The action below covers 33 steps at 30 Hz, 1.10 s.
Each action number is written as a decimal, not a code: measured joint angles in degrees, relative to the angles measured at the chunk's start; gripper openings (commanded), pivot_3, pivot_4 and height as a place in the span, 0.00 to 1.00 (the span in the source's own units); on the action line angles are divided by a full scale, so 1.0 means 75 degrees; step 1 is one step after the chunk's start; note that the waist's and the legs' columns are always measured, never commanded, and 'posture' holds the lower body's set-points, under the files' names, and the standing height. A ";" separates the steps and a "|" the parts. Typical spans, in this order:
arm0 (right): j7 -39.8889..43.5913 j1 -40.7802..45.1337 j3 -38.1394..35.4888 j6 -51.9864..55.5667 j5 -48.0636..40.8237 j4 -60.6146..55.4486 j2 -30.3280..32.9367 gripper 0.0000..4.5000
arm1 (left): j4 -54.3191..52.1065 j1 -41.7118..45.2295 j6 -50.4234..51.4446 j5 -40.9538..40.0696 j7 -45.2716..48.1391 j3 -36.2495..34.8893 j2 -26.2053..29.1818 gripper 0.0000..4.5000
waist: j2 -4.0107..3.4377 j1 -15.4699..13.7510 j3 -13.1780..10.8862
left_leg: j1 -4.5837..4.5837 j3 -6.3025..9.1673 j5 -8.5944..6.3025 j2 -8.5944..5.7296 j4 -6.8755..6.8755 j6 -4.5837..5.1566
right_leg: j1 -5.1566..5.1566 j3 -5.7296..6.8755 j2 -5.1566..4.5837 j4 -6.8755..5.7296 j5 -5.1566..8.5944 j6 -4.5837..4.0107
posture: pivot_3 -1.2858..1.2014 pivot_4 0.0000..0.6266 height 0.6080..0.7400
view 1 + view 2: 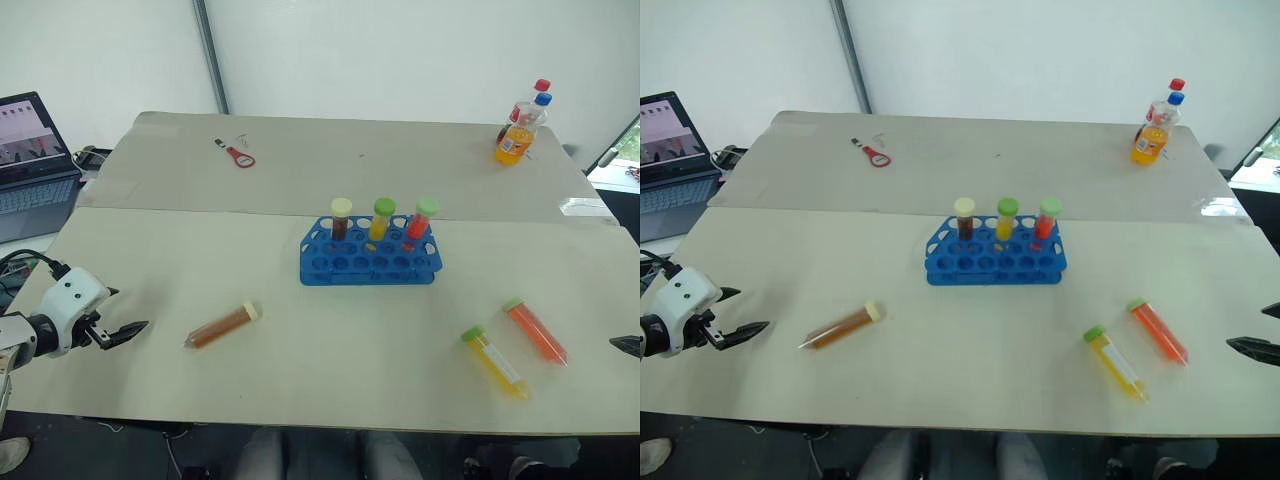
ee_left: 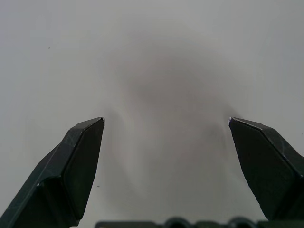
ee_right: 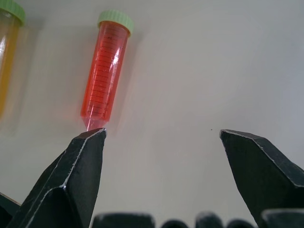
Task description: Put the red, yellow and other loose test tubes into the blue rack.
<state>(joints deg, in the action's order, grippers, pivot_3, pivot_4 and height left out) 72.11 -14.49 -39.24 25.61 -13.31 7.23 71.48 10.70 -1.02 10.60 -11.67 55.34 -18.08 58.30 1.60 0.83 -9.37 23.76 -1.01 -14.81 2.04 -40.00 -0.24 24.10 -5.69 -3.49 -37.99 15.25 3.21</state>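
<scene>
Red tube (image 1: 536, 332): lies loose on the bench (image 1: 330, 350), near the right edge, just beside the yellow tube (image 1: 494, 361); round body, likely to roll if nudged.
Brown tube (image 1: 222, 326): lies loose to the left, well apart from the others.
Rack (image 1: 370, 260): mid-bench, three capped tubes upright in its back row; front holes free.
Right hand (image 3: 161, 135): wide, empty; the fingers sit well above the bench, clear of the red tube. Risk: a skewed close lower down pushes the tube into its neighbour.
Left hand (image 1: 128, 330): wide, empty, short of the brown tube.
</scene>
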 measured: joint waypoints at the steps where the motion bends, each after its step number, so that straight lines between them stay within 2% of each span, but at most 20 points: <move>1: 0.0000 0.0000 0.0000 0.0000 0.0000 0.0000 0.0000 0.95 | 0.0000 0.0000 0.0000 0.0000 0.0000 0.0000 0.0000 1.00 | 0.0000 0.0000 0.0000 | 0.0000 0.0000 0.0000 0.0000 0.0000 0.0000 | 0.0000 0.0000 0.0000 0.0000 0.0000 0.0000 | 0.52 0.24 0.73; 16: -0.0314 -0.0002 0.0001 -0.0001 0.0102 -0.0172 -0.0308 0.95 | 0.0174 0.0303 -0.0091 -0.0261 0.0395 -0.0164 -0.0002 1.00 | -0.0002 0.0000 0.0001 | 0.0000 0.0000 0.0000 0.0000 0.0000 0.0000 | -0.0001 0.0001 0.0000 -0.0001 0.0000 0.0000 | 0.52 0.24 0.73; 19: -0.0357 0.0012 0.0003 -0.0004 0.0101 -0.0236 -0.0426 0.95 | -0.0224 0.0563 0.0258 -0.0453 0.0570 -0.0068 -0.0013 1.00 | -0.0001 -0.0042 0.0001 | 0.0003 0.0001 0.0000 -0.0002 -0.0009 0.0000 | -0.0005 0.0001 -0.0001 -0.0002 0.0000 0.0000 | 0.52 0.24 0.73; 22: -0.0505 0.0168 0.0016 0.0018 0.0082 -0.0620 -0.0441 0.95 | -0.1565 0.1269 0.0790 -0.0941 0.0754 0.0400 -0.0181 1.00 | -0.0003 -0.0085 0.0002 | 0.0005 0.0001 0.0000 -0.0003 -0.0025 -0.0001 | -0.0011 0.0000 -0.0002 -0.0006 0.0000 0.0000 | 0.52 0.24 0.73; 27: -0.0825 0.0280 0.0078 0.0374 0.0062 -0.1514 -0.0621 0.95 | -0.2770 0.2049 0.1647 -0.1414 0.0849 0.1453 -0.0765 1.00 | -0.0007 -0.0019 0.0004 | 0.0009 0.0013 0.0000 -0.0003 -0.0018 0.0000 | -0.0006 0.0000 0.0003 -0.0010 0.0000 0.0000 | 0.52 0.24 0.73; 33: -0.1357 0.1311 0.1272 0.2355 -0.0341 -0.2535 -0.0333 0.95 | -0.4158 0.3335 0.2147 -0.1771 0.1299 0.2879 -0.1267 1.00 | -0.0005 0.0029 0.0003 | 0.0009 0.0018 0.0000 -0.0007 -0.0032 0.0000 | -0.0012 -0.0001 0.0003 -0.0010 -0.0001 -0.0001 | 0.52 0.24 0.73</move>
<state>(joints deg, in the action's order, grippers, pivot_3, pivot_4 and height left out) 61.94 -4.65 -29.70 43.28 -15.87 -11.78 68.99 -20.48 24.00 26.70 -24.96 65.08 3.51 48.80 1.56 1.05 -9.35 23.83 -0.88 -14.81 1.99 -40.24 -0.24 24.01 -5.70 -3.47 -38.07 15.25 3.21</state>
